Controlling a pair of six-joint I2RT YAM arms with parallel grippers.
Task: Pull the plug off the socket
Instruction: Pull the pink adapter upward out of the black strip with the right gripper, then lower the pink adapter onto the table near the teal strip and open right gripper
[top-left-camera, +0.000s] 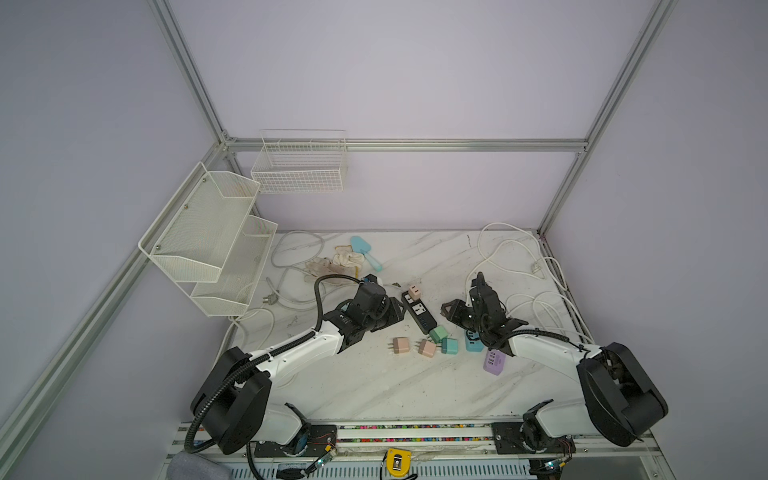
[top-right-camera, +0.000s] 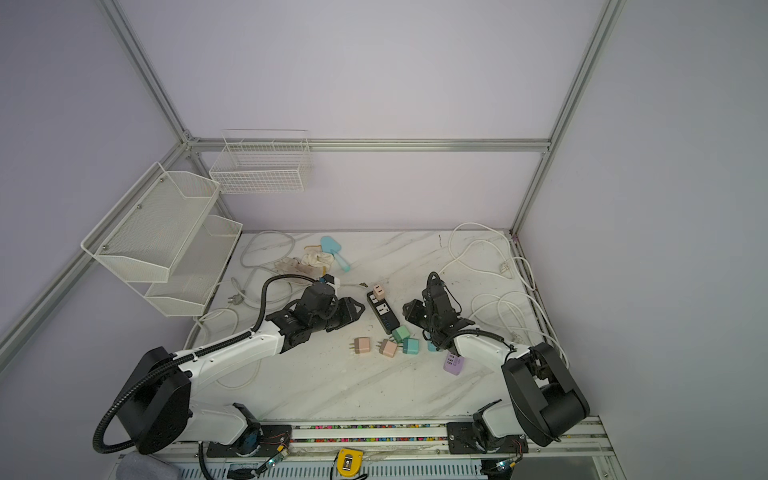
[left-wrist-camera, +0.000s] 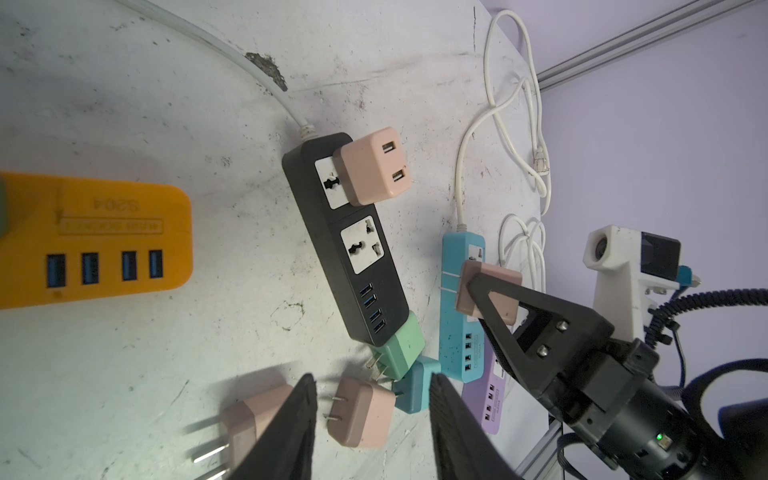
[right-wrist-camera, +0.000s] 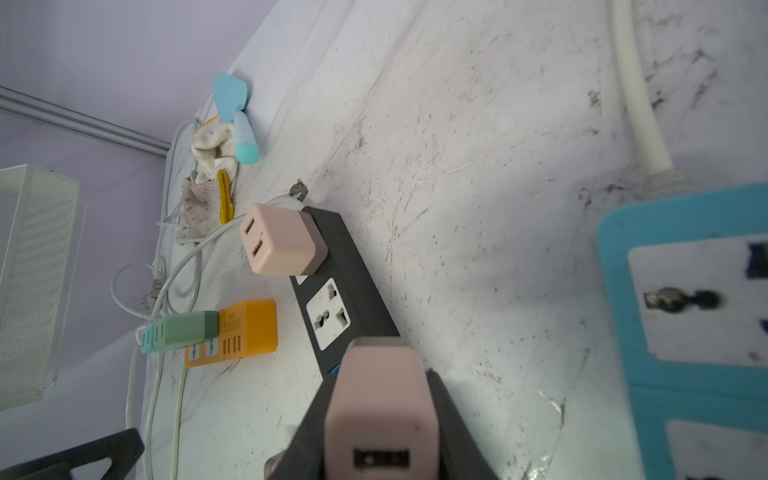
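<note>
Left wrist view, and here's the marble counter (left-wrist-camera: 166, 104), scuffed and crowded. The biggest piece on it, the black power strip (left-wrist-camera: 345, 241), lies loose with nothing pinning it. Near it sits the blue power strip (left-wrist-camera: 453, 332). Above the blue one hangs the right gripper (left-wrist-camera: 484, 291), jaws clamped on a pink plug (right-wrist-camera: 380, 415). Its prongs are bare and clear of any socket, so that one looks out. The left gripper (left-wrist-camera: 372, 384) hovers low, jaws partly apart and holding nothing, over a loose pink plug (left-wrist-camera: 361, 411) lying on the counter. One more, the seated pink plug (left-wrist-camera: 376, 166), sits in the black strip's end socket. The danger, as I read it: tug that one with the strip unheld and the whole strip lifts with it. And the carried plug, pinched by its smooth sides, could slip and drop among the loose ones.
</note>
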